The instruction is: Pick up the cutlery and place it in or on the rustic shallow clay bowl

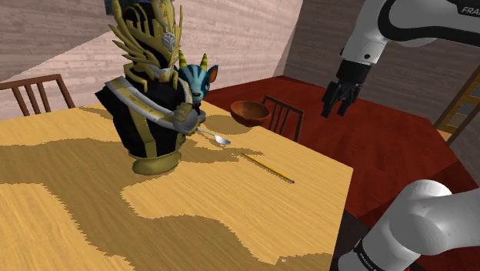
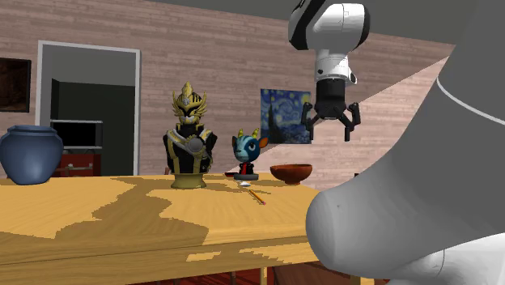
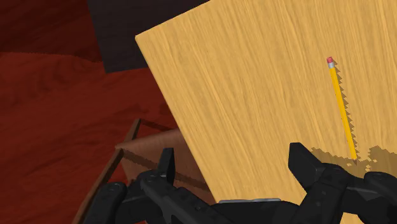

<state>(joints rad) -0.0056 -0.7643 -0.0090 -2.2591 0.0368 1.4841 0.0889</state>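
Nothing done yet: the pincer [image 1: 338, 106] hangs wide open and empty, high above the tabletop [image 1: 231, 219] edge. The spoon [image 1: 217, 138] lies on the tabletop near the brown bowl [image 1: 250, 112]. Pickup and placing are both left.

A broad table with a pale yellow wood-grain top [image 1: 231, 223] stands on a dark red-brown plank floor [image 1: 385, 138]. Two dark brown slat-backed wooden chairs, one at the far side [image 1: 31, 81] and one by the corner [image 1: 285, 105], are drawn up to it. The pinkish brick wall [image 2: 210, 48] carries a swirling blue night-sky painting [image 2: 285, 116] and, further along, a pale-framed doorway [image 2: 89, 105].
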